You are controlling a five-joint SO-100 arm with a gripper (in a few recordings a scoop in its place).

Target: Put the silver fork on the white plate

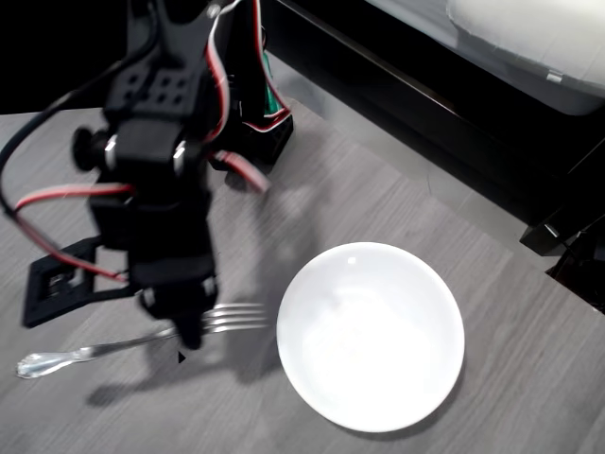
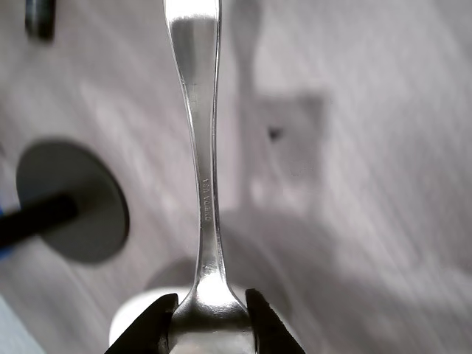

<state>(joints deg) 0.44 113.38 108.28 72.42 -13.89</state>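
Note:
The silver fork (image 1: 104,348) lies lengthwise left to right in the overhead view, ornate handle end at the left and tines pointing at the white plate (image 1: 371,336). My gripper (image 1: 191,329) is shut on the fork's neck just behind the tines. The tines stop a little short of the plate's left rim. A shadow offset below the fork suggests it hangs slightly above the table. In the wrist view the fork (image 2: 199,147) runs up from between my black fingertips (image 2: 158,328), and my gripper (image 2: 212,324) clamps its wide neck.
The arm's black base (image 1: 255,123) stands at the back of the grey wood-grain table. A black frame piece (image 1: 52,284) lies at the left. The table's far edge runs diagonally at upper right, with a dark gap and a white object (image 1: 529,38) beyond. A dark round disc (image 2: 70,199) shows in the wrist view.

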